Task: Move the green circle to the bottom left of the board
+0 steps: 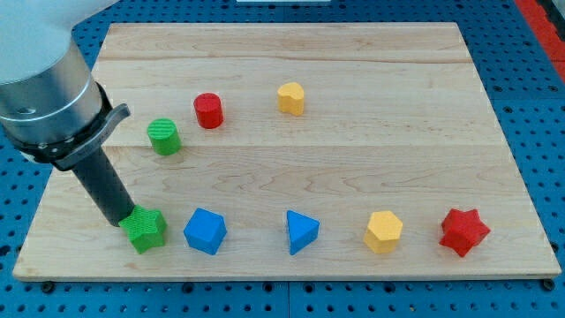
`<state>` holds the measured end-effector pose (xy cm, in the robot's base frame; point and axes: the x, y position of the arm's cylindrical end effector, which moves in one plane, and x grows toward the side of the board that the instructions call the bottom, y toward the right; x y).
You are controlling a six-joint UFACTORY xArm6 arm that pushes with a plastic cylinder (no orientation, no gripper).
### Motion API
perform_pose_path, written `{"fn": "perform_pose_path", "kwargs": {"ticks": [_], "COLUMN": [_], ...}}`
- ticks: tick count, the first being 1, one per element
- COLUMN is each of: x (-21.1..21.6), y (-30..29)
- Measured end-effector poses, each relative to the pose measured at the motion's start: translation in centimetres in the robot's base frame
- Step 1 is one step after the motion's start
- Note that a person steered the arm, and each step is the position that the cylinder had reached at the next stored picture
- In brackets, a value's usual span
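Eight blocks lie on the wooden surface [353,168] in the camera view, which rests on a blue perforated base [18,177]. The green circle [163,136], a short ridged cylinder, stands in the left half of the board, above the middle row line, untouched and apart from everything else. At about two o'clock from it, near but not touching, is the red cylinder [208,110], and farther toward three o'clock from that sits the yellow heart-like block [290,97]. Along the view's bottom runs a row: the green star [144,229], then the blue block [205,231], the blue triangle [301,232], the yellow hexagon [383,232] and the red star [463,231], each set apart from its neighbour. The dark rod comes down from the grey arm [44,97] at the view's upper left, and my tip [121,221] rests at ten o'clock of the green star, touching or just beside its edge. From my tip, the green circle lies at about one o'clock, clearly apart. No pincer is fitted, so there is no open or closed state to tell.
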<state>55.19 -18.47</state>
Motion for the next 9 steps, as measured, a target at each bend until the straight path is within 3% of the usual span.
{"fn": "perform_pose_path", "kwargs": {"ticks": [1,2,3,4,5,7,9], "x": [-1.3,-3.1,-9.3,-13.9,-14.4,-10.4,-9.6], "y": [-1.1,3.8,7.5,5.9,4.4,2.8,0.3]}}
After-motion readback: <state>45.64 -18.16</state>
